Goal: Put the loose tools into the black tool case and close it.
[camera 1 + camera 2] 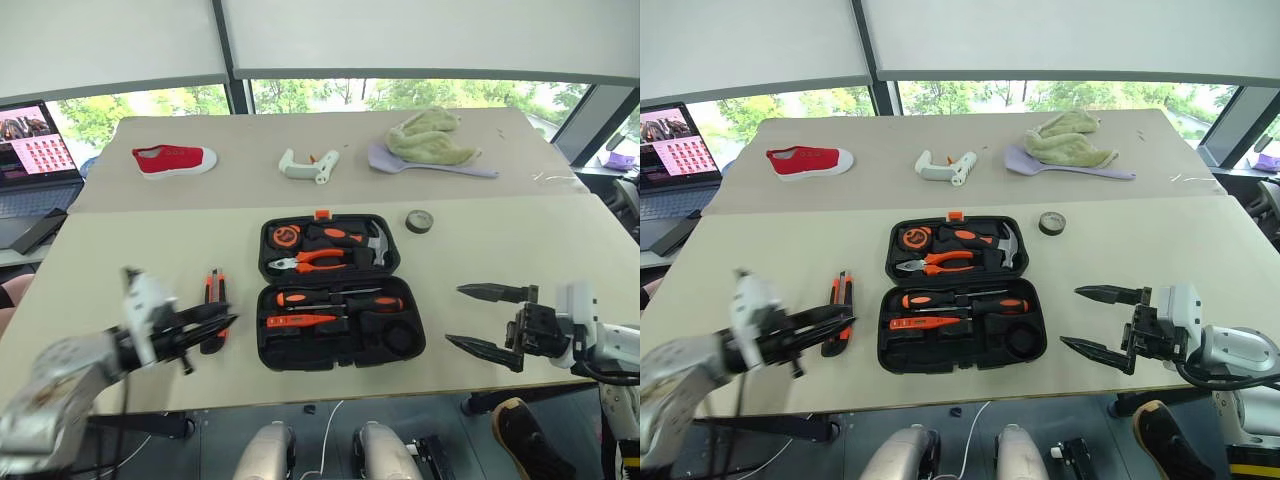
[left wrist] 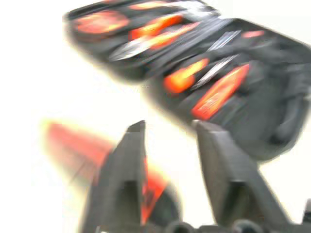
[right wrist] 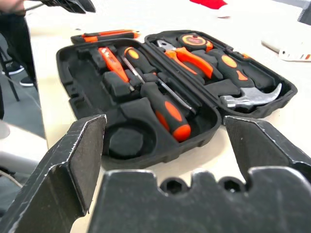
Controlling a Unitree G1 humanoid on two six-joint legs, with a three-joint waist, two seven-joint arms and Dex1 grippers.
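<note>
The black tool case (image 1: 392,352) lies open in the middle of the table. Its far half holds pliers (image 1: 312,261), a hammer and a tape measure. In its near half lie a black-and-orange screwdriver (image 1: 350,301) and a slim orange tester screwdriver (image 1: 300,321). An orange-black utility knife (image 1: 213,295) lies on the table just left of the case. A small dark tape roll (image 1: 419,221) sits beyond the case's far right corner. My left gripper (image 1: 222,322) hovers at the knife's near end, fingers apart, nothing between them. My right gripper (image 1: 455,315) stands open, right of the case.
On the far table lie a red shoe (image 1: 173,159), a white plastic part (image 1: 308,166) and a crumpled cloth (image 1: 430,138). A laptop (image 1: 35,150) stands at the far left. The table's front edge runs just below both grippers.
</note>
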